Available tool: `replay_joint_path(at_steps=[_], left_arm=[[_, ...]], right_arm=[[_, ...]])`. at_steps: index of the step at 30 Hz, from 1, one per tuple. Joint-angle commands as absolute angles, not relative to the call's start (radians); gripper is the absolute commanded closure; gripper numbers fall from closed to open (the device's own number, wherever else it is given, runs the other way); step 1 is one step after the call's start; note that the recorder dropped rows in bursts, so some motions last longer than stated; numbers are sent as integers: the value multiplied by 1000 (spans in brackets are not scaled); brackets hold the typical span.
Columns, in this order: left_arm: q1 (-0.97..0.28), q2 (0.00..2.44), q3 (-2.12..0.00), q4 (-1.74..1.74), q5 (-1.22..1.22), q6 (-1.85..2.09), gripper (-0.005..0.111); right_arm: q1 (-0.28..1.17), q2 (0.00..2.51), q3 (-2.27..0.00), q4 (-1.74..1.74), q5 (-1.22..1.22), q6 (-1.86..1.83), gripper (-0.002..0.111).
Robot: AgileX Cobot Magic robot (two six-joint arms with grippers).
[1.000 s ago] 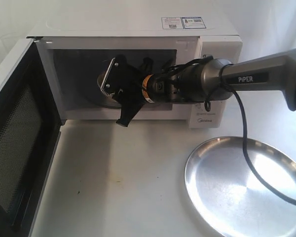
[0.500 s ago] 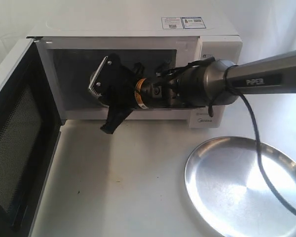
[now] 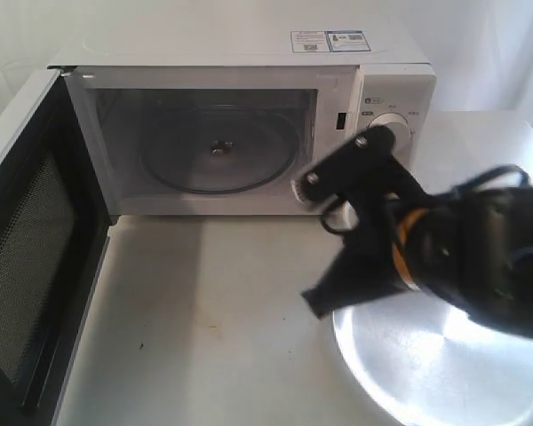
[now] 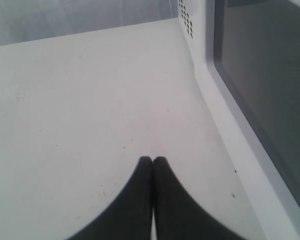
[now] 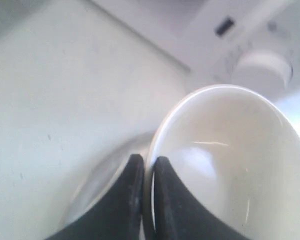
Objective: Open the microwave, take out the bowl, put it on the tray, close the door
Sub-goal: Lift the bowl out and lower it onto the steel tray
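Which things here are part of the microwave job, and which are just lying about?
Job: microwave, its open door, bowl pinched by the right gripper, tray.
Just there: glass turntable, stickers on the microwave's top, table.

Glossy, smooth cream finish on the bowl (image 5: 230, 165), bright highlights inside. Mirror-bright polished metal on the tray (image 3: 426, 382), in front of the microwave (image 3: 240, 53). Smooth white casing there, clear glassy turntable (image 3: 218, 151) inside, dull black mesh on the door (image 3: 27, 266). Matt white table (image 3: 204, 311) beneath.
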State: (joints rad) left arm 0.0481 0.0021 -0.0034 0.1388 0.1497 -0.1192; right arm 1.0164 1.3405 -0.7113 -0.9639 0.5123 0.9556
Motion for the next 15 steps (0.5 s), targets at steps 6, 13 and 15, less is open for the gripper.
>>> replay_joint_path(at_steps=[6, 13, 15], left_arm=[[47, 0, 0, 135, 149, -125, 107], [47, 0, 0, 135, 149, -125, 107], [47, 0, 0, 135, 149, -125, 107]], right_arm=[[1025, 1341, -489, -1125, 558, 1272, 108], [1025, 1380, -478, -1179, 566, 1323, 106], [1025, 1377, -478, -1181, 553, 1331, 99]])
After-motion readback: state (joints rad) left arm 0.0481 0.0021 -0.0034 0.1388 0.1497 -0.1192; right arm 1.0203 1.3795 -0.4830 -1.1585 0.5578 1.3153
